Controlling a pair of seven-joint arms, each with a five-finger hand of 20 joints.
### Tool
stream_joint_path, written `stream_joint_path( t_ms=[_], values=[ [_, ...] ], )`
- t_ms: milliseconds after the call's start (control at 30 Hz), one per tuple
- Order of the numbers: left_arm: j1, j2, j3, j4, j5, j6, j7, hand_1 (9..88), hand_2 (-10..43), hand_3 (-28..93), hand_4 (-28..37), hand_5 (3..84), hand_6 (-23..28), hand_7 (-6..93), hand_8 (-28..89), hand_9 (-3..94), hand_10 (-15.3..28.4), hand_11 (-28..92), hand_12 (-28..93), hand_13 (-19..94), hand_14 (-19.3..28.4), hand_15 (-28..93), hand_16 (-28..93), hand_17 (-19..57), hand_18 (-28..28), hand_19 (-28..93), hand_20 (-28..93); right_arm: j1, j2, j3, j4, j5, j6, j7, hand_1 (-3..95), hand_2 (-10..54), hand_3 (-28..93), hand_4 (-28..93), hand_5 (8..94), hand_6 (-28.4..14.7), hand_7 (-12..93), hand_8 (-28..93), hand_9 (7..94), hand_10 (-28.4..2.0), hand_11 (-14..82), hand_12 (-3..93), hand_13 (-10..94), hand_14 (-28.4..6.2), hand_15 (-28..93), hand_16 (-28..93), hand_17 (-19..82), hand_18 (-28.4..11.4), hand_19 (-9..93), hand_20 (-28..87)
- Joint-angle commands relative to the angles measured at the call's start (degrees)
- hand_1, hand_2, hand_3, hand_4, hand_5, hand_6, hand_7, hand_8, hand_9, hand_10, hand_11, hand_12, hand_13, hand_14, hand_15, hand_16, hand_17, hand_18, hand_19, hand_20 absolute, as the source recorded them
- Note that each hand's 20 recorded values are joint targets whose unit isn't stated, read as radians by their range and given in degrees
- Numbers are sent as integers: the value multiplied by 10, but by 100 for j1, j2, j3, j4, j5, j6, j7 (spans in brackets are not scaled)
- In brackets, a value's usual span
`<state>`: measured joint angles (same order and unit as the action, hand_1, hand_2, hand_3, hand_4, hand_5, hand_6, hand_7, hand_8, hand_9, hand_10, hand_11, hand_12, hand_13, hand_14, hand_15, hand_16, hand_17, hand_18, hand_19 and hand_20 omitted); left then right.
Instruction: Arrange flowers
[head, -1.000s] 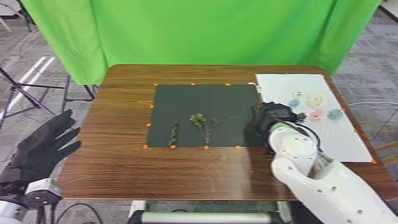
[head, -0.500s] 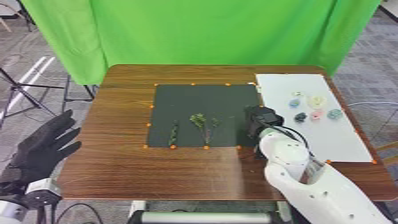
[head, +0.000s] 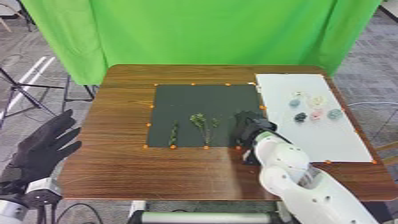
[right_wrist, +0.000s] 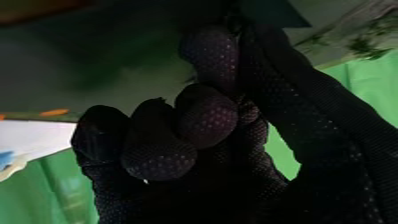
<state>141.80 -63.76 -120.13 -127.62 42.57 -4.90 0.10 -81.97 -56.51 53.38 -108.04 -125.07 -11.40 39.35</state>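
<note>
In the head view my right hand (head: 251, 124) is over the dark mat's right edge, right of three green sprigs: a narrow one (head: 173, 134), a leafy one (head: 199, 120) and a thin one (head: 214, 123). The right wrist view has my right hand (right_wrist: 209, 112) with fingers curled and thumb against them; dark leafy bits (right_wrist: 190, 79) by the fingertips look like a sprig, mostly hidden. Pale flower heads, including a cream one (head: 315, 101), pink one (head: 315, 115) and dark one (head: 300, 117), lie on the white board. My left hand (head: 37, 145) stays off the table's left side, fingers straight.
The dark mat (head: 182, 102) lies mid-table with orange markers round its border. The white board (head: 333, 142) runs down the table's right side. Bare wood (head: 124, 170) extends along the left and front. A green cloth hangs beyond the far edge.
My right hand has moved left, away from the flower heads, to the mat's right edge. The dark flower head, partly covered before, is in plain sight. My left hand is unmoved.
</note>
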Motion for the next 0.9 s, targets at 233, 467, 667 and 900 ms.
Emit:
stream_joint_path(
  t_ms=[233,467,667,900],
  values=[
    [65,-12,-6,11,-30,-28,-17,238,-25,687,-278,211,8,173,-89,168,89,101,212,122,114,125,90,-132,189,351,97,-223,-40,-53,49,-388,-552,76,398,-95,790,-250,734,1,494,187,791,-95,629,504,733,-94,819,402,358,-234,932,606],
    [54,-30,-16,15,-24,-51,-24,238,-25,688,-278,211,8,174,-90,168,89,100,211,122,114,125,90,-133,189,352,98,-263,-11,1,-84,-502,-675,112,259,-95,804,-257,735,-3,513,-95,782,-98,629,503,727,-98,818,402,354,-237,932,607],
    [39,-28,-23,23,-20,-68,-41,239,-25,687,-278,211,8,173,-90,168,89,99,211,122,115,125,90,-132,189,352,97,-257,34,42,-214,-609,-851,193,201,-95,774,-266,737,-7,507,-117,781,-102,626,505,727,-101,818,400,354,-242,932,610],
    [53,-31,-24,18,-22,-57,-43,238,-26,689,-278,211,8,174,-89,168,89,99,212,122,115,125,89,-133,190,353,98,-308,159,232,-418,-579,-777,370,142,-86,759,-270,743,-10,490,-111,783,-106,620,506,728,-102,818,397,359,-245,932,619]
  ],
)
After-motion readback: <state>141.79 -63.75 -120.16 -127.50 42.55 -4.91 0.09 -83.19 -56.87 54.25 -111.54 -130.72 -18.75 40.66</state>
